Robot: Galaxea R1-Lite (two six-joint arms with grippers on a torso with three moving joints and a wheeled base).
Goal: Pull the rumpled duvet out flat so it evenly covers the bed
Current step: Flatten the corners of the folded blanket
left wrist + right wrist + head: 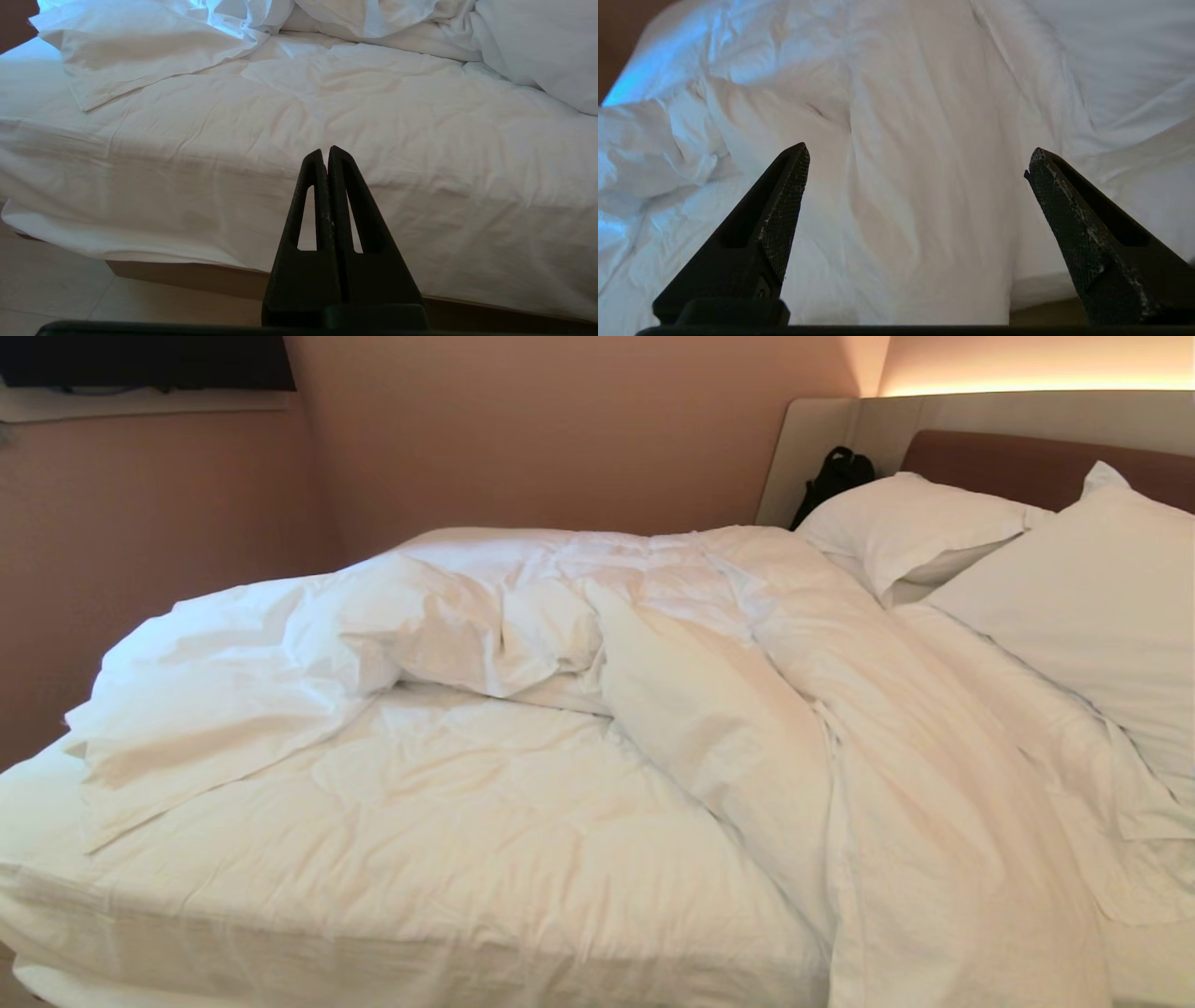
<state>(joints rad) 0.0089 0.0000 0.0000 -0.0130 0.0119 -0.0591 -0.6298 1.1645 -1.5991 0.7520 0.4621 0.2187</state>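
The white duvet [653, 644] lies rumpled across the bed [401, 952], bunched into a ridge in the middle with a long fold running down to the near edge on the right. Neither arm shows in the head view. My right gripper [917, 158] is open, its two black fingers spread wide over that long duvet [924, 163] fold near the bed's near edge, with nothing between them. My left gripper [326, 151] is shut and empty, held off the near side of the bed [187, 275], pointing at the sheeted mattress where the duvet leaves it bare.
Two white pillows [934, 527] lean against the brown and beige headboard [1027, 467] at the far right. A black bag [834, 476] sits beside the headboard. A pink wall stands close behind the bed's far side. Tiled floor [56, 289] lies below the bed's brown plinth.
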